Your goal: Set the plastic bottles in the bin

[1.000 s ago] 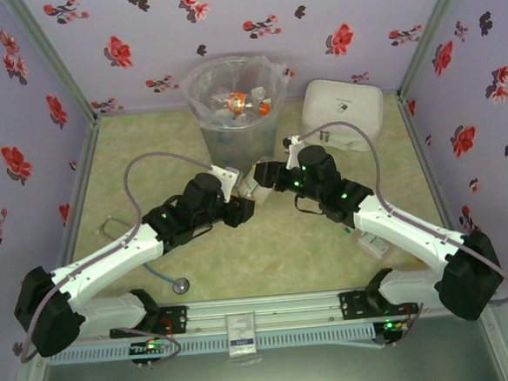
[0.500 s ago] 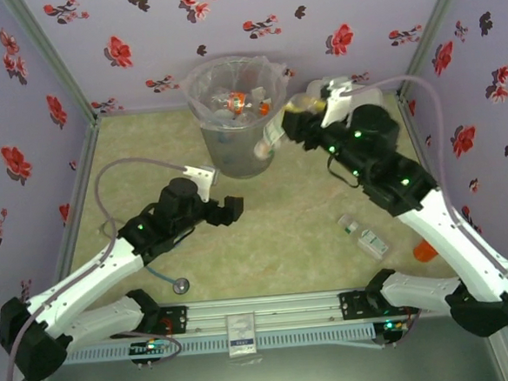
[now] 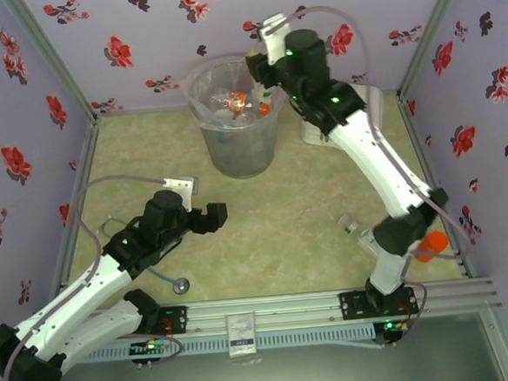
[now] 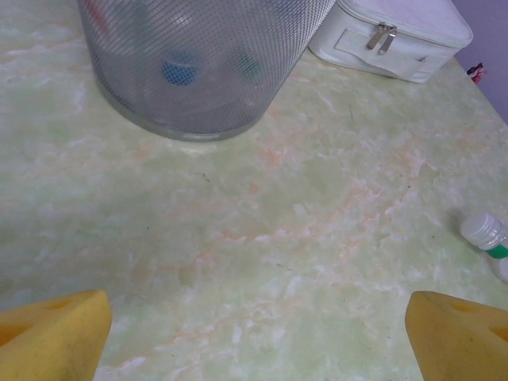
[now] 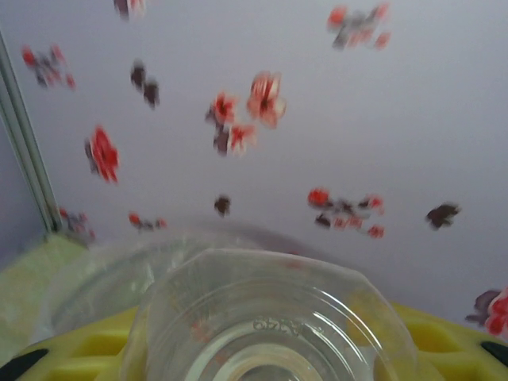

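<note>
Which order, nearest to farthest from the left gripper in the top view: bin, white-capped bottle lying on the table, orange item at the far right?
1. bin, just ahead of the left gripper, toward the back.
2. white-capped bottle, lying off to its right.
3. orange item, farthest, at the far right.

This is a small robot test cell, a laboratory set-up and not a home or a shop. Three walls [image 3: 164, 22] of lilac sheet, printed with red and dark flowers, stand around a pale green marbled counter [image 3: 283, 232]. Bare aluminium posts [image 3: 48, 52] hold the walls at the far corners of the counter. Along the near edge runs a metal rail [image 3: 288, 306] with two white-and-black robot arms [image 3: 374, 156] bolted to it, and a white slotted cable duct [image 3: 316, 334] lies beside the rail.
</note>
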